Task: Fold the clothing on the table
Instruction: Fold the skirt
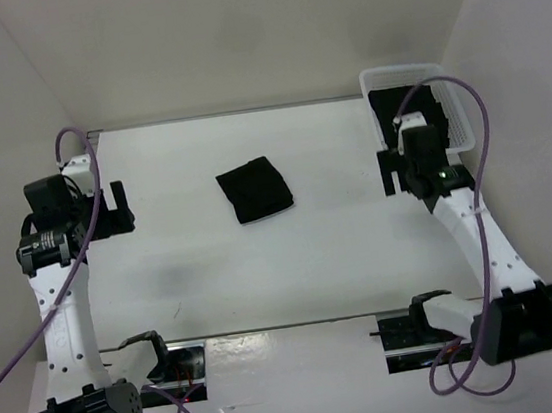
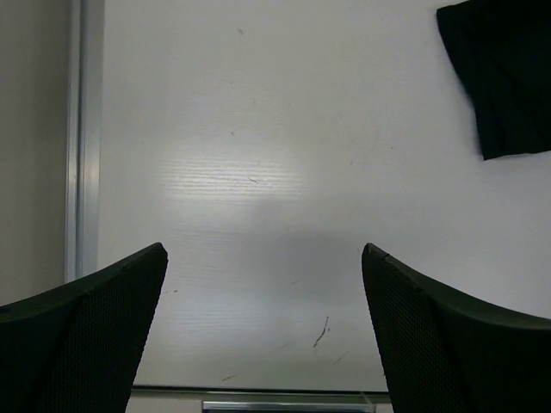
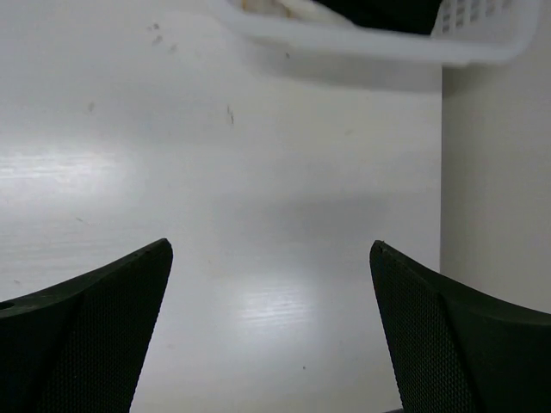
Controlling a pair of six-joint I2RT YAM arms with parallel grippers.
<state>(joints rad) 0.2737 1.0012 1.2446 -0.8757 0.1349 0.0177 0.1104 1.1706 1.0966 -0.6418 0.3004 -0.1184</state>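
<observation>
- Left end effector (image 1: 118,206): released, jaws spread wide, nothing between them, over the left side of the bench (image 1: 265,278).
- Clothing (image 1: 254,190): compact black patch lying flat at bench centre, well apart from both arms.
- Right end effector (image 1: 398,176): released, empty, just near of the white basket (image 1: 374,82) in the far right corner.

Free passage over bare table (image 1: 313,262) on every side of the clothing (image 1: 255,190). Well right of the clothing, at the far corner, blocked by a white basket (image 1: 396,73) with the right gripper (image 1: 400,173) just before it. Well left of the clothing, the left gripper (image 1: 118,204) in the way. Shut in beyond by walls (image 1: 235,40)
</observation>
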